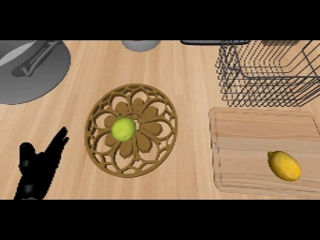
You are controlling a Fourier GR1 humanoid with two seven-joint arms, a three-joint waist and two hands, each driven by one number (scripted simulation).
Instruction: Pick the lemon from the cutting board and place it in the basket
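A yellow lemon (285,165) lies on the pale wooden cutting board (259,136), toward its near right corner. Behind the board stands a black wire basket (280,70) with nothing visible inside. My left hand (37,168) shows at the lower left, open with fingers straight and pointing up, far from the lemon. My right hand is out of the picture.
A round brown openwork trivet (100,117) sits mid-counter with a green lime (123,128) on its centre. A grey pot with a handle (24,70) fills the far left corner. A small grey object (140,45) and a dark one (204,42) lie along the back edge.
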